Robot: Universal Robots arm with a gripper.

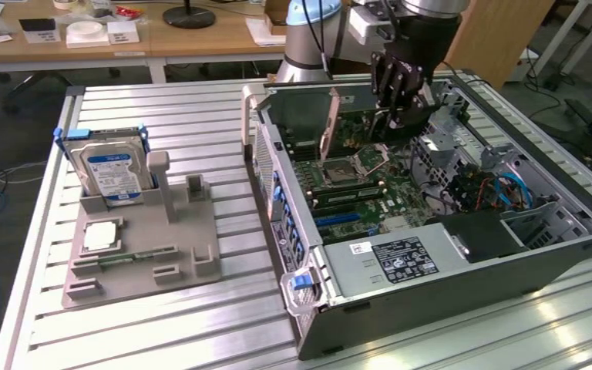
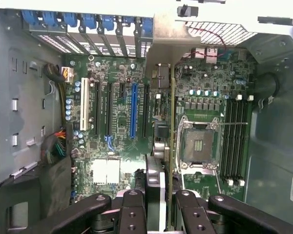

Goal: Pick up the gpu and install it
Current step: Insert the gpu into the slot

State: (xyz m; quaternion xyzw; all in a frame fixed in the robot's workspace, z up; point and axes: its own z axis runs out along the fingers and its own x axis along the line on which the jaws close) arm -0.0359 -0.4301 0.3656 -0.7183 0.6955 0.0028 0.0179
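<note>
The claw [image 2: 161, 204] pinches the gpu [image 2: 165, 122] by its top edge. The card hangs on edge inside the open computer case [image 1: 543, 254], its long side running along the blue slot [image 2: 134, 109], which seems to lie just beside it

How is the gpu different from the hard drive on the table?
The gpu is gripped by the tool inside the computer case, above the green board. The hard drive stands outside the case in a grey holder, with nothing gripping it. The gpu looks like a thin card seen edge-on, while the hard drive is a thicker silver box with a blue and white label.
</note>
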